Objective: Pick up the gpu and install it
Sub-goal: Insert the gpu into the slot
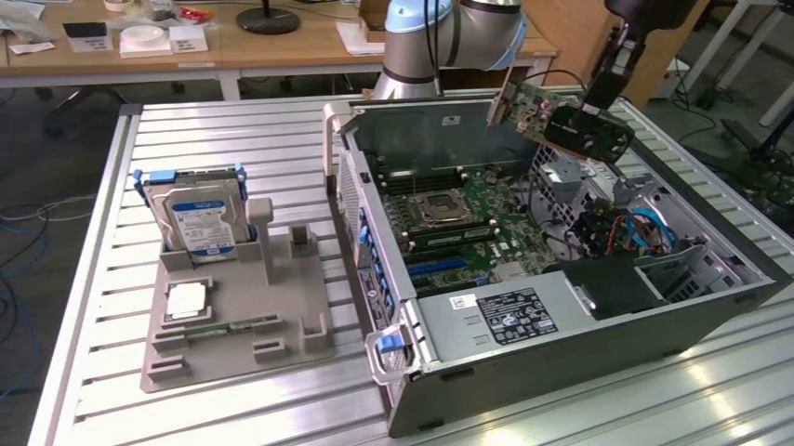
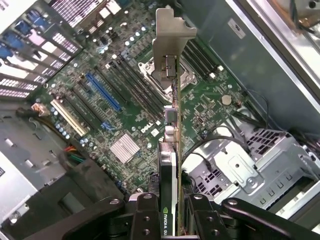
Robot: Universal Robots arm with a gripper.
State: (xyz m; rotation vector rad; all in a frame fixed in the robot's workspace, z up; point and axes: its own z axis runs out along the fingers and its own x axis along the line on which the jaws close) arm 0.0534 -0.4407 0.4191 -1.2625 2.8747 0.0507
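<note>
Tool [image 2: 172, 215] part-closed, clamped on gpu [image 2: 170, 117], above motherboard [image 2: 125, 100] in case [image 1: 596, 325]

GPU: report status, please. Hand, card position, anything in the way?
Hand shut on GPU. GPU in the air over open case, above board, not seated. Black cables close beside it.

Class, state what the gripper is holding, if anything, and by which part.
The gripper holds the gpu, clamped across its cooler end, opposite the metal bracket.
</note>
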